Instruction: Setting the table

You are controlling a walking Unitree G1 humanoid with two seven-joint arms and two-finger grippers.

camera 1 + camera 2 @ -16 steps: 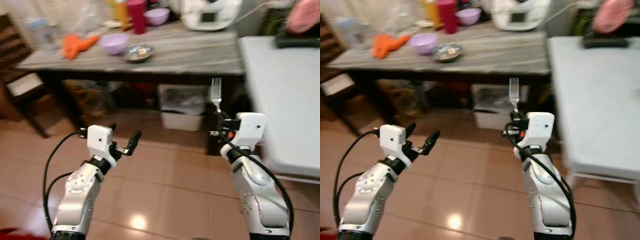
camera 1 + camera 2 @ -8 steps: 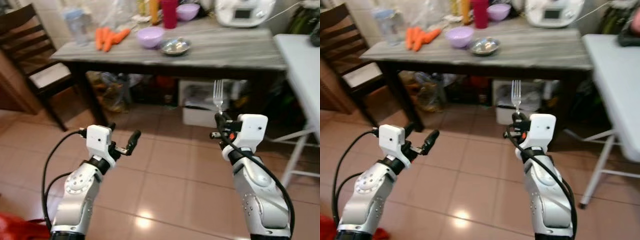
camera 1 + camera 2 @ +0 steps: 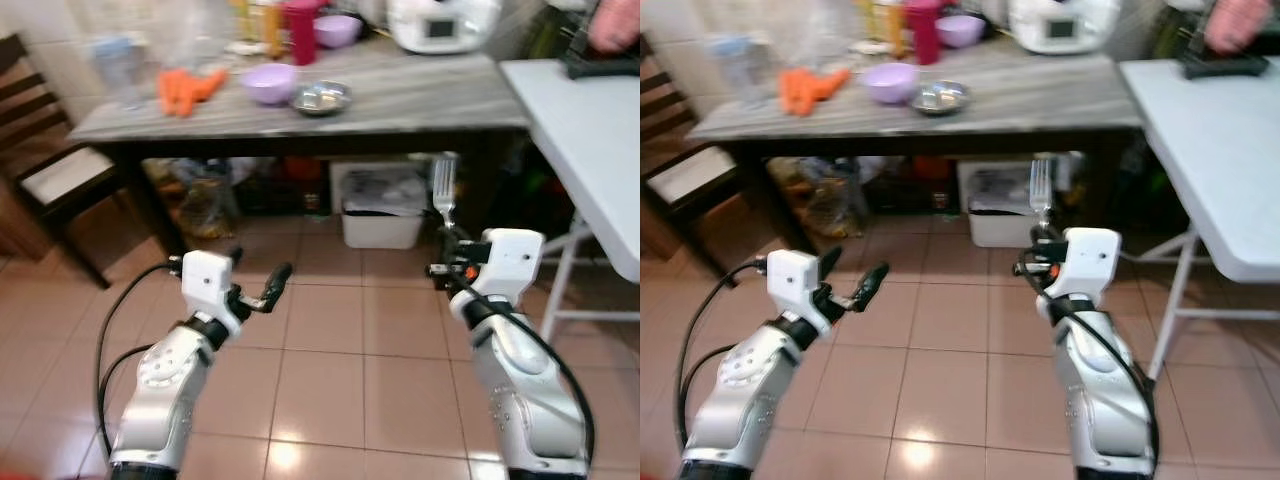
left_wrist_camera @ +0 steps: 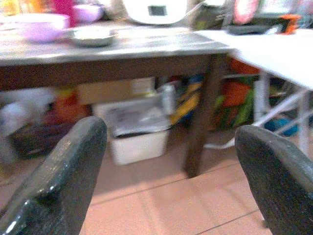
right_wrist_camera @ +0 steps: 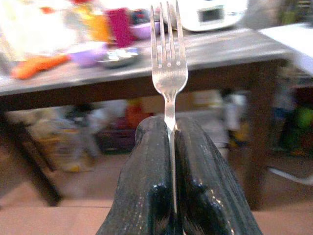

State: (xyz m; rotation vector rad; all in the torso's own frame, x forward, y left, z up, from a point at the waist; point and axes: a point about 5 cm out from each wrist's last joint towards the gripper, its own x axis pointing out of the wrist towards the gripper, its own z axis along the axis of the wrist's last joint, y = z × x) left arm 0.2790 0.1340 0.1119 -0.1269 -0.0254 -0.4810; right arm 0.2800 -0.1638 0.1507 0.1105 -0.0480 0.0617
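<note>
Two end effectors are raised in front of the robot above a tiled floor (image 3: 330,350). The right end effector (image 5: 170,142) has its fingers pressed together on the handle of a fork (image 5: 168,73), which stands upright with its tines up, clear of every surface. The left end effector (image 3: 258,292) is spread wide and holds nothing; its two fingers (image 4: 63,171) stand well apart in the left wrist view.

Beyond both arms stands a wooden counter (image 3: 400,100). On it lie carrots (image 3: 185,88) toward the left, then a lilac bowl (image 3: 268,82) just beside a metal dish (image 3: 321,97). Behind these stand a red cup (image 3: 299,18) and a second purple bowl (image 3: 338,29), with a white appliance (image 3: 440,22) further right. A white bin (image 3: 380,205) sits on the floor under the counter. A dark chair (image 3: 45,180) stands at its left end. On the right is a white folding table (image 3: 580,150); something dark lies at its far edge, too blurred to identify.
</note>
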